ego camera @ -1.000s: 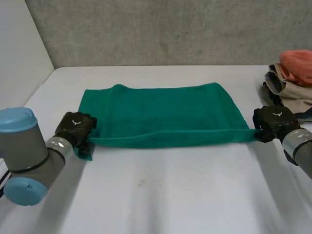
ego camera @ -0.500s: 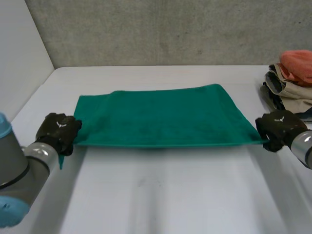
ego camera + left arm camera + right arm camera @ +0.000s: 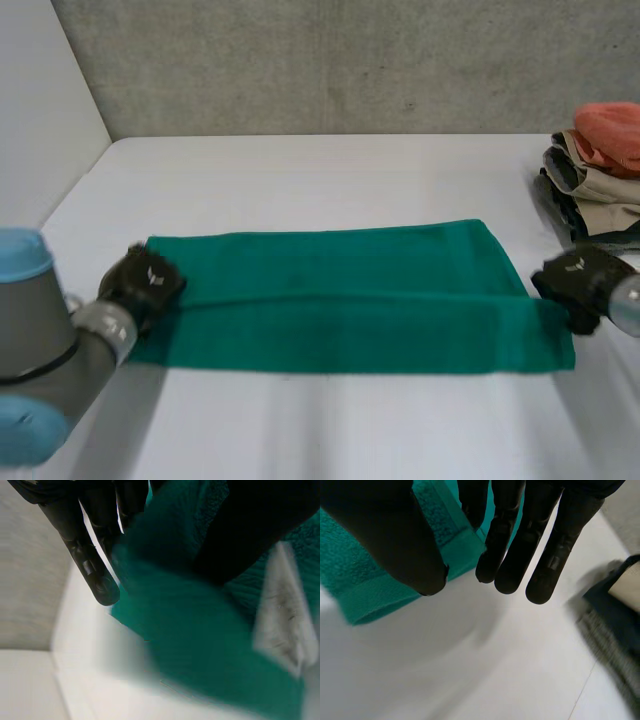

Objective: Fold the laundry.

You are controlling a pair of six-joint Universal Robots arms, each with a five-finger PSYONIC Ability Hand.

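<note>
Since a second ago, the green towel (image 3: 340,300) has slid toward the robot and stayed about as broad as before, and both hands have come nearer with it. It is now lying across the middle of the white table (image 3: 320,430), reaching from one hand to the other, with a lengthwise line running along its middle. The left hand (image 3: 145,283) is sitting at the towel's left end, and in its wrist view its fingers (image 3: 95,575) and thumb are clamping a bunch of the cloth between them. The right hand (image 3: 572,282) is sitting at the towel's right end; in its wrist view the thumb and the finger next to it are pinching the hemmed corner of the towel (image 3: 455,545), while the other fingers (image 3: 545,565) are pointing straight out over bare table. A pile of folded clothes (image 3: 600,165), with an orange piece on top, is resting at the table's right edge, just beyond the right hand and apart from the towel.
</note>
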